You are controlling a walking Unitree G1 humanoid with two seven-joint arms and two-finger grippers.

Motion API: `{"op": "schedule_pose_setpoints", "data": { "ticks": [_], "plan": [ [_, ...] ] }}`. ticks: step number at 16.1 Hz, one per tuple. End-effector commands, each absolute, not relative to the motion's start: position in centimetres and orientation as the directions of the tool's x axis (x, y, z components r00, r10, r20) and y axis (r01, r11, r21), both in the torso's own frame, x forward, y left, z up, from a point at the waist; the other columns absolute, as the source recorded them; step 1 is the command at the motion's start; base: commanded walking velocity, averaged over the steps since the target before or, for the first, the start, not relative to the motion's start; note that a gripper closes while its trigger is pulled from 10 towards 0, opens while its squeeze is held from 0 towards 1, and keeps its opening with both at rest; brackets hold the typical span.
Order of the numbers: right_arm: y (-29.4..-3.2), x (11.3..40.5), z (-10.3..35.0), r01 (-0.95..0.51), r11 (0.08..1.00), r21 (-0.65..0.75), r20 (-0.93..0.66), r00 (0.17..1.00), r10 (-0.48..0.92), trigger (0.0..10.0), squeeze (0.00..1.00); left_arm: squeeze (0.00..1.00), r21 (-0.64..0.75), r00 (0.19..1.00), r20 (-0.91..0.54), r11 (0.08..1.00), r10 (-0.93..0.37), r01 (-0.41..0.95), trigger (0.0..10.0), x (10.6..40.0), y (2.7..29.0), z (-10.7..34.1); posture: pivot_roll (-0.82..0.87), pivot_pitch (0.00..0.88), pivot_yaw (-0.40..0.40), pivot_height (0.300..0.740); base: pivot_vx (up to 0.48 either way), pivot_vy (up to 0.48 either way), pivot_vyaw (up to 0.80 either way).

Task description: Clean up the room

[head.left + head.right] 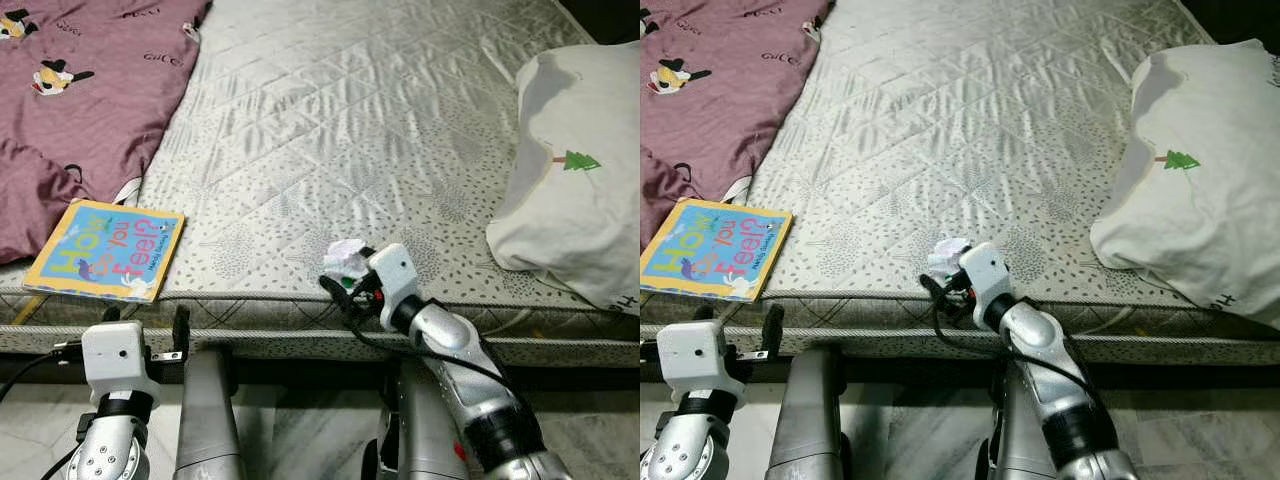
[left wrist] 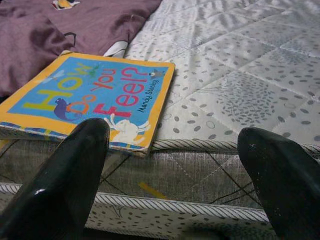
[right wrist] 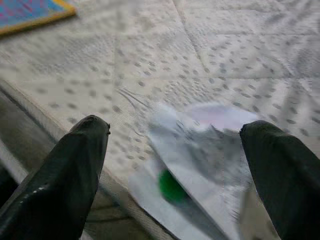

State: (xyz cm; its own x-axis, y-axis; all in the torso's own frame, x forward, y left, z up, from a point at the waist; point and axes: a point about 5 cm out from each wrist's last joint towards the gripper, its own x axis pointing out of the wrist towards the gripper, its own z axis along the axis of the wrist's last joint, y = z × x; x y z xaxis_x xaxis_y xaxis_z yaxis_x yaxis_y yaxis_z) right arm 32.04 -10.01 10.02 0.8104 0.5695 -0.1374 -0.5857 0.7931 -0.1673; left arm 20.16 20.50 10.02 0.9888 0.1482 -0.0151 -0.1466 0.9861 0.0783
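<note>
Our right gripper hovers with fingers spread wide around the crumpled wrapper at the mattress edge, lined up to pinch it. Our left gripper, also wide, waits below the picture book.

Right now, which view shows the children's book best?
The left wrist view: the book lies large and sharp at the mattress edge, title readable. Both eye views show it smaller, slightly tilted; the right wrist view catches a blurred corner.

Silver arms; white wrist blocks; black cables
</note>
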Motion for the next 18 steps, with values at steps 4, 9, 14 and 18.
{"op": "schedule_pose_setpoints", "data": {
  "ticks": [4, 9, 14, 18],
  "plan": [
    [-8.6, 32.2, 9.7, -0.599, 0.765, -0.237, -0.145, 0.801, 0.582, 10.0, 0.0, 0.0, 0.089, 0.987, -0.023, 0.983, 0.161, -0.158, 10.0, 19.8, 20.6, 10.2, 0.2, 0.229, -0.038, 0.498, 0.0, 0.0, 0.0],
    [-6.8, 33.0, 8.8, -0.588, 0.746, -0.313, -0.212, 0.809, 0.549, 0.9, 0.0, 0.0, 0.088, 0.987, -0.024, 0.983, 0.161, -0.158, 10.0, 19.7, 20.5, 10.2, 0.22, 0.226, -0.042, 0.498, 0.0, 0.0, 0.0],
    [-6.7, 34.2, 8.5, -0.516, 0.769, -0.376, -0.228, 0.856, 0.464, 0.0, 0.0, 0.0, 0.092, 0.987, -0.028, 0.983, 0.161, -0.158, 10.0, 19.4, 20.5, 10.2, 0.23, 0.227, -0.046, 0.498, 0.0, 0.0, 0.0],
    [-8.5, 35.0, 8.0, -0.444, 0.752, -0.487, -0.259, 0.896, 0.362, 0.0, 0.0, 0.0, 0.094, 0.986, -0.031, 0.983, 0.163, -0.16, 10.0, 19.2, 20.5, 10.2, 0.24, 0.235, -0.047, 0.498, 0.0, 0.0, 0.0]
  ]
}}
